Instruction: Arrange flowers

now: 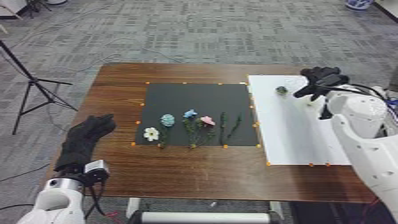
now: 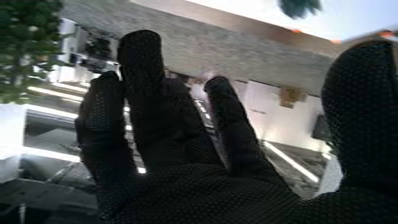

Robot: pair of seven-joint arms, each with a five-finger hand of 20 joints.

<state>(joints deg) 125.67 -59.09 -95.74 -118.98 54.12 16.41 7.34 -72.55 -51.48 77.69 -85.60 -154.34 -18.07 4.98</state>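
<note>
Right hand (image 1: 323, 81) spread wide above the white sheet (image 1: 289, 135), small green bloom (image 1: 282, 90) near, flowers (image 1: 168, 120) on black mat (image 1: 178, 100) alongside.

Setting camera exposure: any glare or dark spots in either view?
Head view: white sheet very bright, black mat dark beside it. Right wrist view: light strips glare behind the right hand, which looks almost silhouetted.

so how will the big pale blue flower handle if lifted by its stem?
The pale blue flower is probably head-heavy: bulky bloom, thin stem, so it may dip. Likely light overall, just bloom and stem.
</note>
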